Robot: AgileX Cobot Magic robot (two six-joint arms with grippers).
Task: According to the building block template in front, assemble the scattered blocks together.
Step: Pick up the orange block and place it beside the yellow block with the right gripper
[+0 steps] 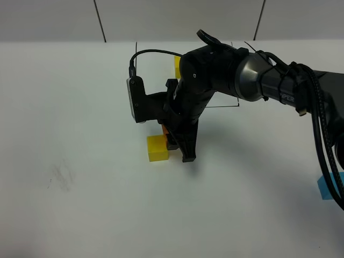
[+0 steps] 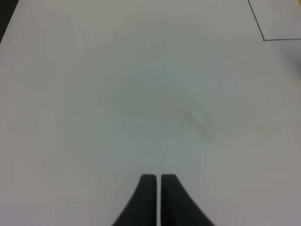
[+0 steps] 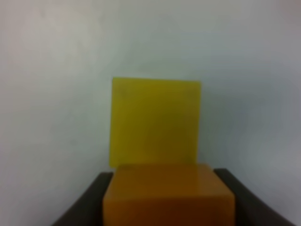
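My right gripper [image 1: 180, 152] reaches across to the middle of the table and is shut on the orange cube [image 1: 164, 129]. The wrist view shows that orange cube [image 3: 168, 195] between the two dark fingers [image 3: 87, 205], close against the yellow cube [image 3: 155, 121], which rests on the table. Seen from above, the yellow cube [image 1: 157, 148] lies just left of the fingers. The light blue cube [image 1: 326, 187] sits far off at the right edge. The template [image 1: 177, 66] is mostly hidden behind the right arm; only a yellow bit and its black outline [image 1: 226, 106] show. My left gripper [image 2: 159, 181] is shut over bare table.
The white table [image 1: 80, 107] carries a faint grey smudge [image 1: 62, 176] at the front left. A corner of a black outline [image 2: 263, 38] shows in the left wrist view. The right arm's cables [image 1: 322, 134] hang along the right side.
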